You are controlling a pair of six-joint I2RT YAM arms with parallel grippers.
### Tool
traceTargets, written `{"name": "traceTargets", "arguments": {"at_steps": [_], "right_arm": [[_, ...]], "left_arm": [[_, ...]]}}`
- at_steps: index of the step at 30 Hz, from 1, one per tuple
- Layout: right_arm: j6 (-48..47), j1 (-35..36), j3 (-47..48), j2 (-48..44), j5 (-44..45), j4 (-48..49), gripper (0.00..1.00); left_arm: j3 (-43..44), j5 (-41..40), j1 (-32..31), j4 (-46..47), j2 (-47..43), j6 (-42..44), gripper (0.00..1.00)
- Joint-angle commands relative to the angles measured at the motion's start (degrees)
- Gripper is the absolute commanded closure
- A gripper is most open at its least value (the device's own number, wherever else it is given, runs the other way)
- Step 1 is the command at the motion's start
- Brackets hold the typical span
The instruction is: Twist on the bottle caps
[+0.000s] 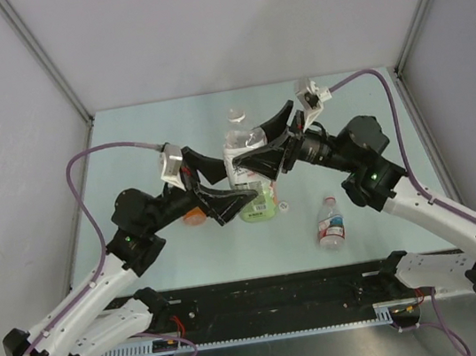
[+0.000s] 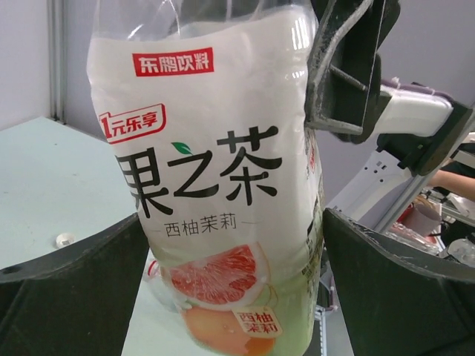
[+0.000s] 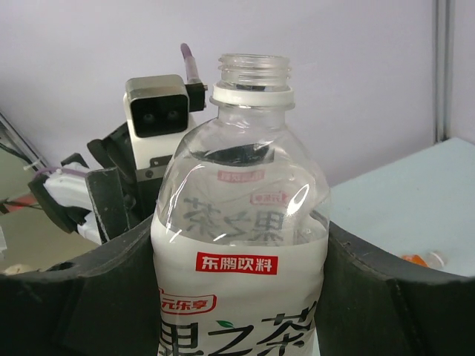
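A clear bottle (image 1: 246, 172) with a white label and dark print is held upright above the table, its threaded neck (image 3: 252, 70) bare, with no cap on it. My right gripper (image 1: 258, 150) is shut on its upper body, a finger pressed to each side (image 3: 241, 297). My left gripper (image 1: 235, 186) straddles the lower label, jaws wide and open (image 2: 234, 297). The bottle with orange liquid (image 1: 194, 217) lies mostly hidden behind my left arm. The bottle with the red-and-white label (image 1: 330, 222) lies on its side to the right. One white cap (image 1: 285, 208) rests on the table (image 2: 64, 239).
Grey side walls (image 1: 7, 132) and a back wall enclose the pale green table (image 1: 141, 130). A black rail (image 1: 274, 298) with the arm bases runs along the near edge. My two wrists crowd close together around the held bottle.
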Motion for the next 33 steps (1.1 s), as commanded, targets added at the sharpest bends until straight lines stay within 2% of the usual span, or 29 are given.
{"name": "traceTargets", "arguments": {"at_steps": [1, 4, 10, 18, 20, 22, 24, 25, 28, 33], "right_arm": [[4.5, 1.9, -5.2, -3.3, 4.5, 17.5, 0.55], [5.0, 2.4, -7.7, -3.9, 5.7, 22.3, 0.55], [4.9, 2.7, -8.7, -3.9, 6.5, 25.9, 0.55], [6.1, 2.8, -9.7, -3.1, 6.5, 28.9, 0.56], [6.1, 2.8, -10.1, -3.2, 6.4, 29.1, 0.56], [6.0, 2.9, -10.2, -3.5, 6.2, 28.8, 0.55], [5.8, 2.9, -10.3, -3.7, 5.5, 28.3, 0.51], [5.6, 2.9, -10.3, -3.8, 5.2, 27.9, 0.49], [4.7, 2.9, -10.3, -4.3, 4.5, 26.3, 0.36], [1.3, 2.8, -10.3, -6.0, 5.9, 21.7, 0.05]], "left_arm": [[0.5, 2.2, -0.3, 4.6, 0.7, -2.7, 0.0], [1.2, 4.6, -0.3, 5.3, 1.6, -3.5, 0.01], [1.5, 8.5, -0.8, 5.9, 3.5, -3.9, 0.01], [1.2, 7.0, -2.1, 6.9, 4.0, -4.2, 0.0], [1.0, 4.6, -2.2, 7.1, 3.6, -4.9, 0.06], [0.5, 1.7, -2.2, 7.1, 2.9, -5.1, 0.17], [0.0, -0.2, -2.2, 7.1, 2.1, -5.0, 0.37], [-0.3, -0.7, -2.2, 7.1, 1.8, -4.8, 0.43], [-1.1, -1.9, -2.2, 7.1, 0.7, -4.0, 0.5], [-2.4, -2.2, -2.2, 7.1, -0.6, -0.7, 0.59]]}}
